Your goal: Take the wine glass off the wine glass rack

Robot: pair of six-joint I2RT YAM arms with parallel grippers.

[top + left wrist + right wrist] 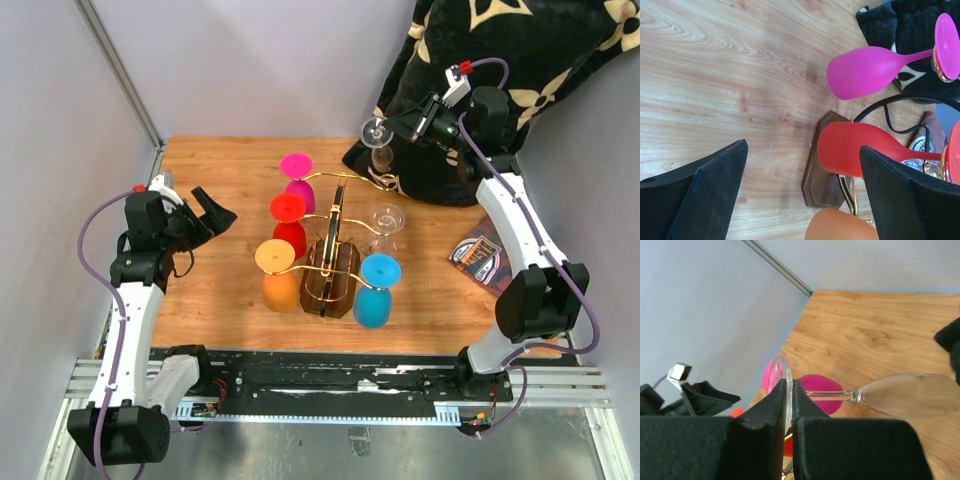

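The right gripper (395,124) is reaching in from the upper right of the top view, its jaws squeezing down narrowly on the round foot of a clear wine glass (376,131). It is holding the glass upside down, clear of the wine glass rack (335,232) and up in front of the black patterned cushion (520,50). In the right wrist view the stem is running off to the right, toward the bowl. The rack is standing mid-table on its dark brown base, carrying a pink glass (297,166), a red glass (288,208), an orange glass (273,257), a blue glass (380,271) and another clear glass (387,218), all hanging bowl-down. The left gripper (218,205) is hovering at the left of the wooden table (220,160), jaws spread wide and gripping nothing, well apart from the rack.
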